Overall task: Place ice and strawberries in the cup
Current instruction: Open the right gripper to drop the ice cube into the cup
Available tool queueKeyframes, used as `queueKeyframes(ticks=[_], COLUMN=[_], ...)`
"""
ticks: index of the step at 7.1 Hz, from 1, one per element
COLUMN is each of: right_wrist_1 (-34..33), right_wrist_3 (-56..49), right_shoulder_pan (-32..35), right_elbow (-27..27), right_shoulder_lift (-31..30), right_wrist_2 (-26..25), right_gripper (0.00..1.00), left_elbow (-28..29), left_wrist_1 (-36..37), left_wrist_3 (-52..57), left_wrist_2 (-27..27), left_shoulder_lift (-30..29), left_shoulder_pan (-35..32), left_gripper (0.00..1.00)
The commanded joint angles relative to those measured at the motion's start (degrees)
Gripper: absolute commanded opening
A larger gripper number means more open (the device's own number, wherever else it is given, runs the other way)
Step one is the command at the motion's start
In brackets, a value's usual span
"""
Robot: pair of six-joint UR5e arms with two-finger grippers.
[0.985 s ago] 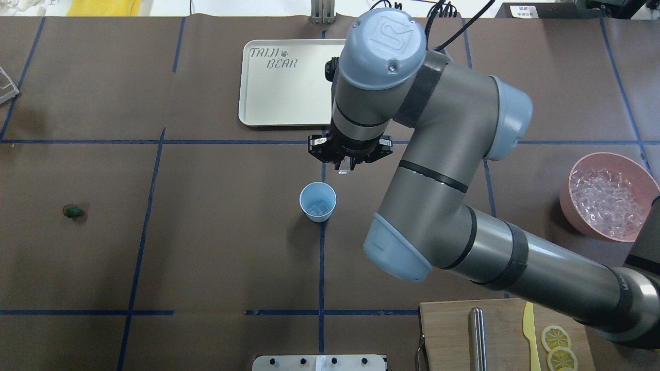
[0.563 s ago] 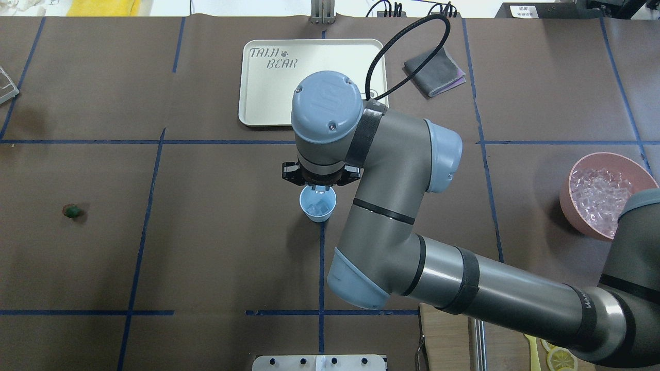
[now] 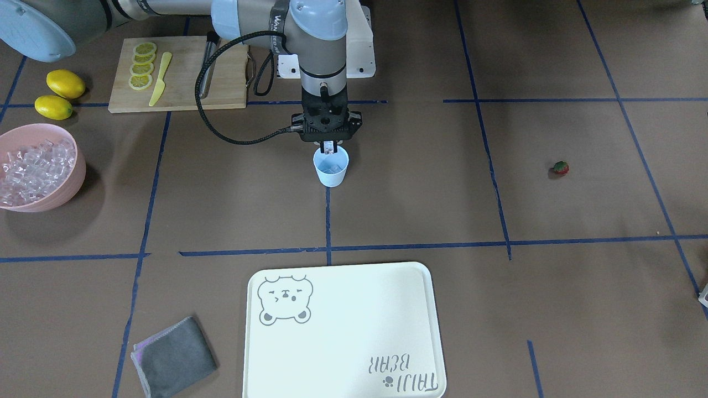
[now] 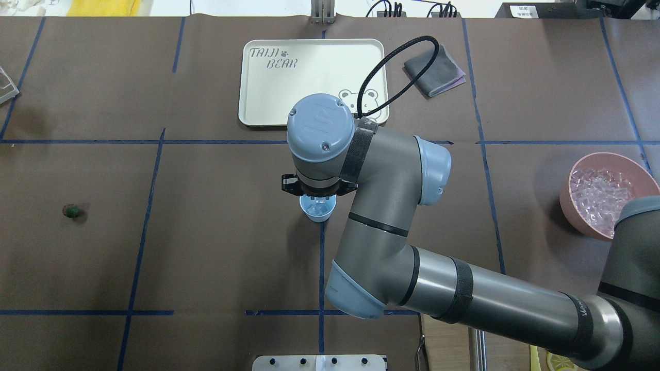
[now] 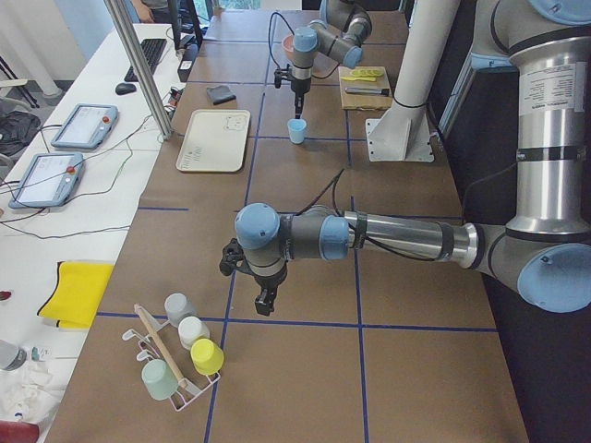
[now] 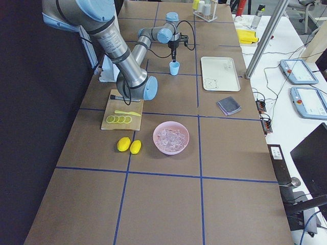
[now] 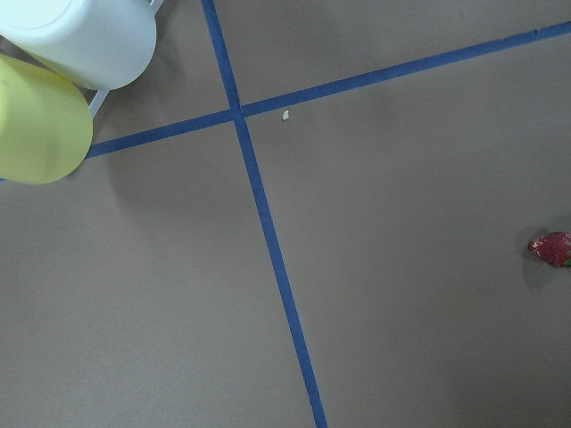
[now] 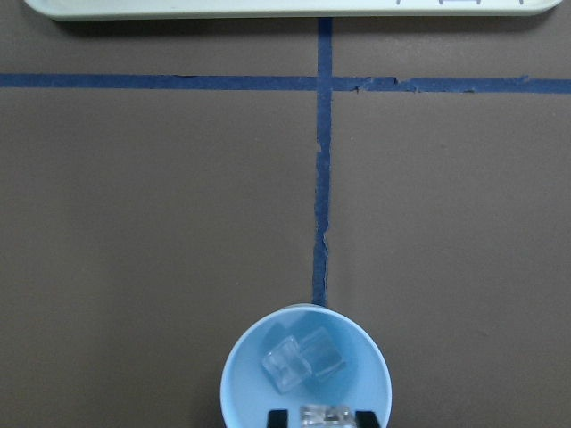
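Note:
The pale-blue cup [image 3: 331,167] [image 4: 318,210] stands at the middle of the table with two ice cubes [image 8: 303,357] in its bottom. My right gripper [image 3: 330,147] [image 8: 323,416] hangs just over the cup's rim, shut on another clear ice cube. More ice fills the pink bowl [image 3: 33,166] [image 4: 603,193]. The strawberry [image 3: 560,167] [image 4: 72,210] [image 7: 553,249] lies alone on the table far toward my left side. My left gripper [image 5: 263,303] shows only in the exterior left view, pointing down near the cup rack; I cannot tell whether it is open or shut.
A cream tray [image 4: 289,82] lies beyond the cup, with a grey cloth [image 4: 435,72] beside it. A cutting board [image 3: 177,72] bears lemon slices, a yellow knife and tongs, and two lemons [image 3: 65,83] sit next to it. A rack of upturned cups [image 5: 175,360] stands at the left end.
My right arm has swung from in front of the tray to over the cup and come down, still gripping the ice cube. The strawberry and cup have not moved.

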Motion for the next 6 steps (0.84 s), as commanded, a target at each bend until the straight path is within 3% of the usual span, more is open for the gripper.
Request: queueKeyframes(ticks=[1,6], right_wrist_1=[0.01,-0.08], right_wrist_3=[-0.38,-0.63], right_shoulder_pan=[-0.08,1.66], right_elbow=[0.03,0.99], right_shoulder_lift=[-0.47,-0.03], right_wrist_2=[-0.47,0.13], right_gripper=[1.00,1.00], left_elbow=[0.11,0.02], left_wrist_1=[0.00,-0.35], left_wrist_3=[0.00,0.09], left_wrist_2=[0.00,0.00], left_shoulder_lift=[0.00,0.00], left_shoulder_pan=[0.00,0.09], left_gripper=[1.00,1.00])
